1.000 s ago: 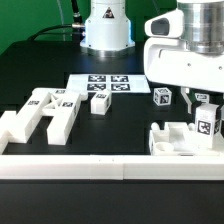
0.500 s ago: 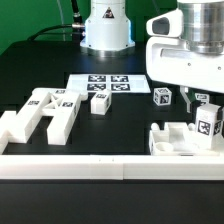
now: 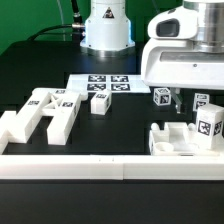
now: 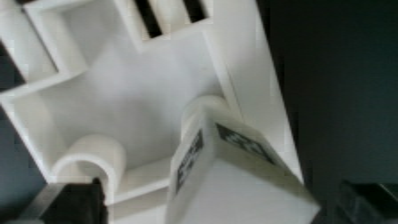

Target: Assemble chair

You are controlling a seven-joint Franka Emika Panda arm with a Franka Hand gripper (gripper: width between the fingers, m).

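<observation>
The gripper (image 3: 184,102) hangs just above the chair assembly (image 3: 178,138) at the exterior view's right. Its jaws are spread wide and seemingly clear of the upright tagged piece (image 4: 231,165) between them, gripping nothing. Other chair pieces (image 3: 42,112) lie well apart, at the exterior view's left.

Matte black tabletop (image 3: 130,115), white border rail (image 3: 100,166) along its front, dark green backdrop (image 3: 25,20) behind

The marker board (image 3: 110,82) lies flat on the black counter (image 3: 120,128), toward twelve o'clock. A low white rail (image 3: 90,166) borders its six o'clock edge.
</observation>
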